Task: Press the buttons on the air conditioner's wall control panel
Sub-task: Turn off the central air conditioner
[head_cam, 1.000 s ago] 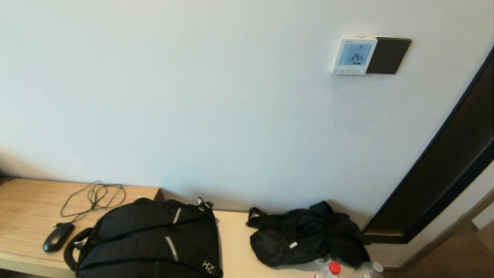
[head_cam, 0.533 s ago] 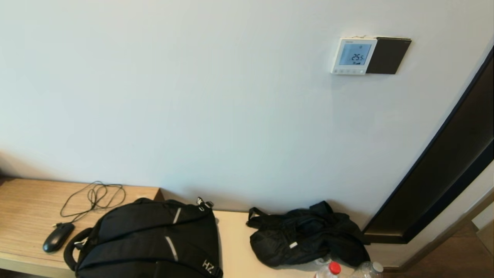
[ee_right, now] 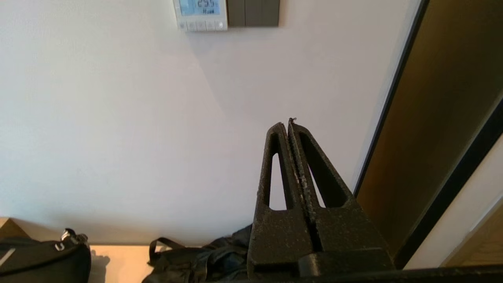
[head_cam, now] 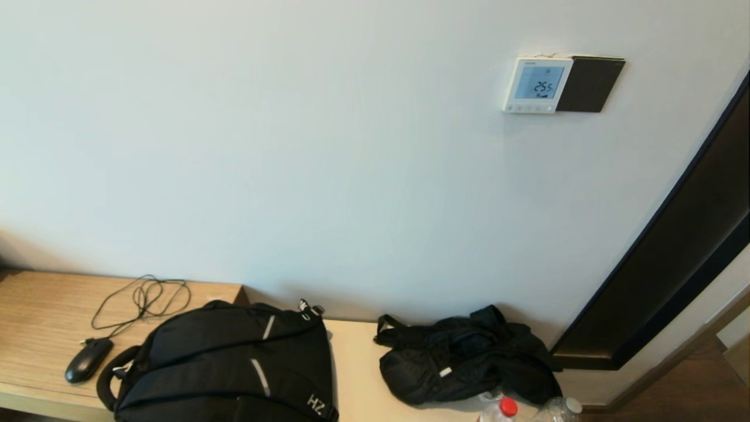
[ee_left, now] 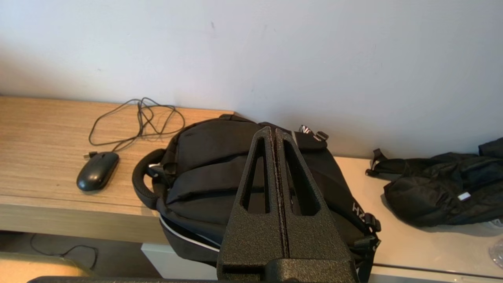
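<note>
The white wall control panel (head_cam: 537, 85) hangs high on the wall at the right, its pale blue screen showing 25.5. A row of small buttons (head_cam: 529, 108) runs along its bottom edge. It also shows in the right wrist view (ee_right: 201, 15), with its buttons (ee_right: 201, 25), far beyond my right gripper (ee_right: 287, 122), which is shut and empty, well short of the wall. My left gripper (ee_left: 272, 130) is shut and empty above the black backpack (ee_left: 235, 177). Neither gripper shows in the head view.
A plain black plate (head_cam: 590, 84) sits right of the panel. Below, a wooden desk (head_cam: 41, 316) holds a mouse (head_cam: 88, 359) with cable and part of the backpack (head_cam: 228, 363); a black bag (head_cam: 469, 357) and two bottles (head_cam: 501, 410) are on a lower white surface beside it. A dark door frame (head_cam: 674, 246) stands at the right.
</note>
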### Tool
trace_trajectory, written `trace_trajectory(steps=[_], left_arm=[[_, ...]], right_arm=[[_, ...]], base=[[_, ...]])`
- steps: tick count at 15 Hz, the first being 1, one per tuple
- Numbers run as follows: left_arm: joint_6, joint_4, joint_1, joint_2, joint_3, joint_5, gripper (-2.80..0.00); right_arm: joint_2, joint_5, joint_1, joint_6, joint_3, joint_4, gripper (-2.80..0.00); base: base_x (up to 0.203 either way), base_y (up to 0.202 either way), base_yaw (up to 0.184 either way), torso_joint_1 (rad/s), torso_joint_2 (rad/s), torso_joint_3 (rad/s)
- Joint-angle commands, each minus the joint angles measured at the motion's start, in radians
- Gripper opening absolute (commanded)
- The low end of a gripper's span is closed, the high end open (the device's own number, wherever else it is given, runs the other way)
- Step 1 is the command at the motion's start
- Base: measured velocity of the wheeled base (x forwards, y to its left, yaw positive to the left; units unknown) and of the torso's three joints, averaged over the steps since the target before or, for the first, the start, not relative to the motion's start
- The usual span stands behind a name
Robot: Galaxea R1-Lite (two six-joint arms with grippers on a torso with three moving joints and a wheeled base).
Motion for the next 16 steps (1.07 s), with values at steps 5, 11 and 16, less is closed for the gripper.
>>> trace_trajectory(steps=[5, 11, 16], left_arm=[[0.000, 0.000, 0.000, 0.000, 0.000, 0.000, -2.80], [0.001, 0.000, 0.000, 0.000, 0.000, 0.000, -2.80], [0.001, 0.000, 0.000, 0.000, 0.000, 0.000, -2.80]], right_arm=[[0.353, 0.003, -0.005, 0.002, -0.244, -0.036, -2.80], [0.566, -0.003, -0.010, 0.022, -0.431, -0.054, -2.80], [0.722, -0.026, 0.000, 0.024, -0.551, -0.058, -2.80]], base=[[0.000, 0.000, 0.000, 0.000, 0.00, 0.000], [0.000, 0.000, 0.000, 0.000, 0.00, 0.000], [0.000, 0.000, 0.000, 0.000, 0.00, 0.000]])
